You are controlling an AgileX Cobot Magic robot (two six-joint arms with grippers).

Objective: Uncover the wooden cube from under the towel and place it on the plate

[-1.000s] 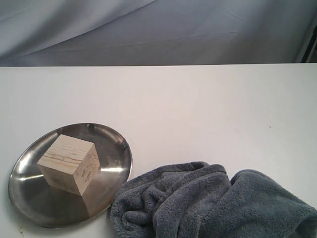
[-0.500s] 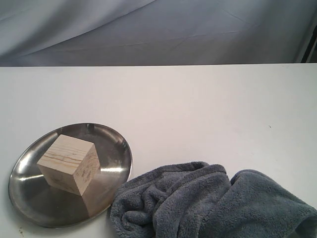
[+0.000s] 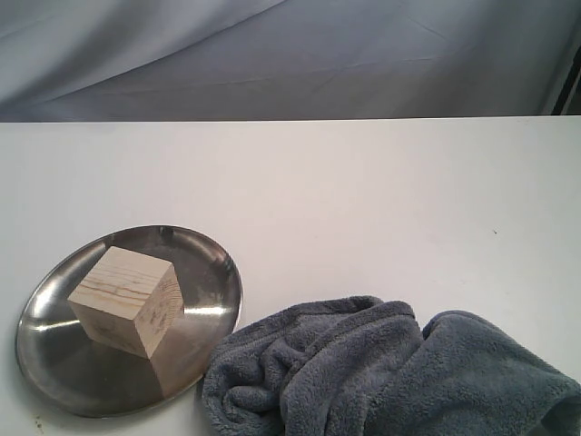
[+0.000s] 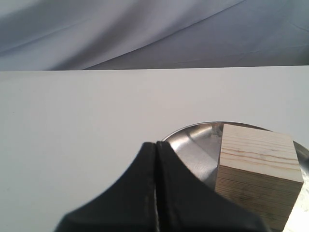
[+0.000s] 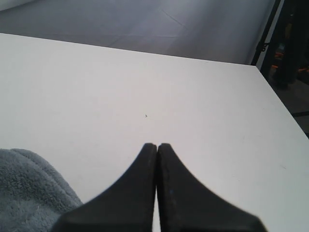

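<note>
On the left of the white table [image 3: 363,182], the steel plate [image 3: 54,359] holds the wooden cube [image 3: 127,300], which sits flat on it. The left gripper [image 4: 155,145] hangs close to the plate's rim, its jaws pressed together on nothing. To the right, the grey towel [image 3: 390,377] lies bunched right up against the plate, and the right gripper [image 5: 157,145] is over bare table near the towel, jaws likewise clenched and empty.

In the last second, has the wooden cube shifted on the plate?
No. In the exterior view the wooden cube sits at the same spot and angle against the plate rim, and its gap to the towel is unchanged.
</note>
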